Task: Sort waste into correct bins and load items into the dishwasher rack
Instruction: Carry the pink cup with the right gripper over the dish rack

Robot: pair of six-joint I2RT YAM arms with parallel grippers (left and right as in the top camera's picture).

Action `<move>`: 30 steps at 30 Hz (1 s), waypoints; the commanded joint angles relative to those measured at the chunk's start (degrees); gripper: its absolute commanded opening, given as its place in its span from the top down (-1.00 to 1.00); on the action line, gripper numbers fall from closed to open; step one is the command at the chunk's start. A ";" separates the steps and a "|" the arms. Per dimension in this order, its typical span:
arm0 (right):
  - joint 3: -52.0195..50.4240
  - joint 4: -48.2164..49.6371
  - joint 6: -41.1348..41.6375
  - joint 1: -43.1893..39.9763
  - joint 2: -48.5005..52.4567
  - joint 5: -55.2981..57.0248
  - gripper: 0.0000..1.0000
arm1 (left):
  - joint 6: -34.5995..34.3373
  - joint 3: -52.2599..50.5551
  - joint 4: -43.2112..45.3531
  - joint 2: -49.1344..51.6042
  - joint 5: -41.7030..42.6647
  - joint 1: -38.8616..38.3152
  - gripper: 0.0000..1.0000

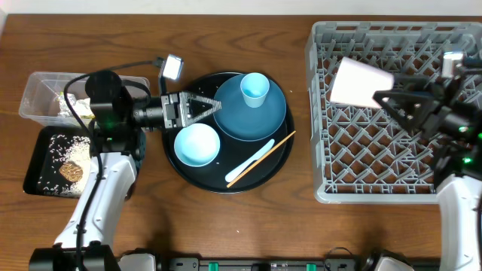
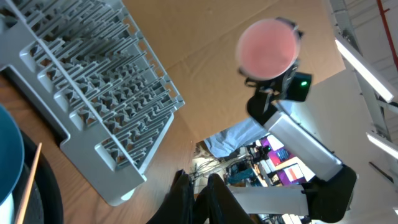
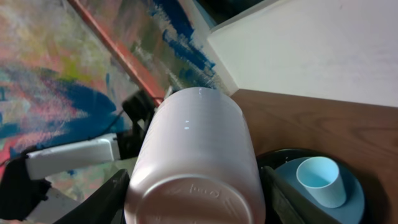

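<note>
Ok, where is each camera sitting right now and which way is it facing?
Overhead: fixed above the table, looking straight down on round black tray, dishwasher rack, left arm and right arm.
Left wrist: high over the tray, looking across at the rack and right arm; shut left gripper at bottom edge.
Right wrist: above the rack, facing back toward the tray; right gripper clamps the pink cup.
Shared: pink cup in all three; small pale blue cup on blue plate in overhead and right wrist.
</note>
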 commanded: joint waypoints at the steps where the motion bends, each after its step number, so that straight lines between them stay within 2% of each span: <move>1: 4.31 -0.85 3.69 -2.21 -0.57 -2.27 0.69 | 2.97 -2.78 0.15 0.13 -1.44 0.20 0.76; 8: 6.12 -0.90 6.19 -2.60 -0.55 -2.21 0.69 | 5.75 -7.37 0.13 0.13 -8.39 0.20 0.76; 10: 6.12 -0.90 6.19 -2.60 -0.55 -2.16 0.69 | 8.26 -8.39 0.13 0.13 -11.76 0.20 0.66; 11: 6.12 -0.87 6.19 -2.58 -0.55 -2.16 0.70 | 9.64 -8.76 0.13 0.13 -13.27 0.20 0.42; 13: 6.12 -0.87 6.16 -2.58 -0.55 -2.16 0.70 | 11.76 -9.01 0.13 0.13 -14.64 0.20 0.21; 15: 6.12 -0.85 6.10 -2.58 -0.55 -2.16 0.71 | 13.86 -9.01 0.15 0.13 -15.30 0.20 0.14; 16: 6.12 -0.85 5.95 -2.58 -0.55 -2.16 0.70 | 14.56 -9.01 0.15 0.13 -15.30 0.20 0.03; 18: 6.12 -0.85 5.92 -2.58 -0.55 -2.16 0.71 | 14.67 -9.01 0.15 0.13 -15.28 0.20 -0.40; 19: 6.12 -0.83 5.88 -2.58 -0.55 -2.16 0.71 | 14.67 -9.01 0.15 0.13 -15.28 0.20 -0.96; 30: 6.12 -0.66 5.51 -2.58 -0.55 -1.25 0.72 | 14.67 -9.01 0.15 0.13 -15.28 0.20 -0.96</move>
